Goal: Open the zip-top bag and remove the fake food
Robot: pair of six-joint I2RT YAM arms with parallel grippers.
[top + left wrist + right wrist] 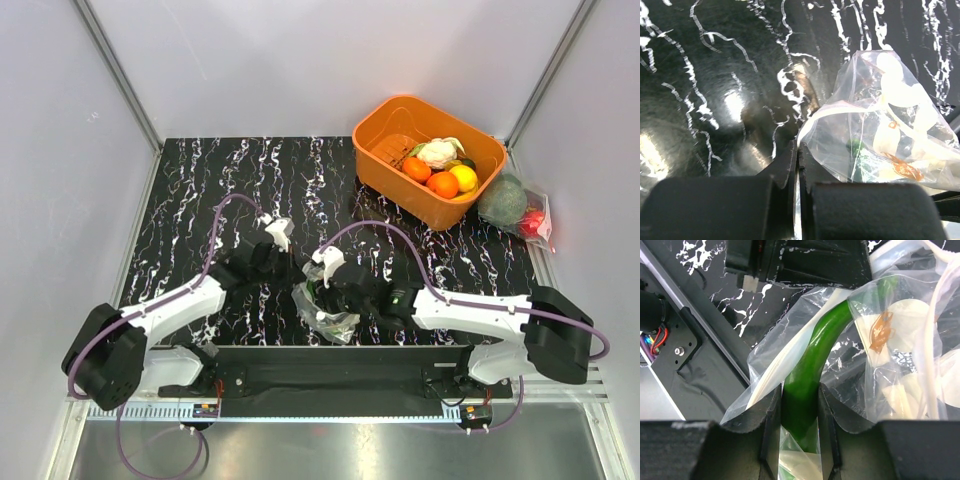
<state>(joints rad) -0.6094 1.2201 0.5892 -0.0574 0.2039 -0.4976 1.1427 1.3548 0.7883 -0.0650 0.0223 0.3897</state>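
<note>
Black, white-veined surface (200, 180) stretches between pale walls, with both arms meeting at the lower centre of the overhead view. There the clear zip-top plastic bag (328, 318), printed with pale round dots, lies crumpled between them. The left claw (797, 150) is pinched tight on the bag's edge, a sliver of film showing between its fingers. The right claw (799, 390) is narrowed around a long glossy dark-green plastic vegetable (825, 335), which curves up out of its fingers amid the bag's folds. At upper right sits an orange plastic basket (395, 190) holding a white cauliflower (437, 152), two orange round fruits (430, 178) and a yellow piece (463, 177). Just right of it rests an undotted clear bag (515, 205) with a big green ball.
</note>
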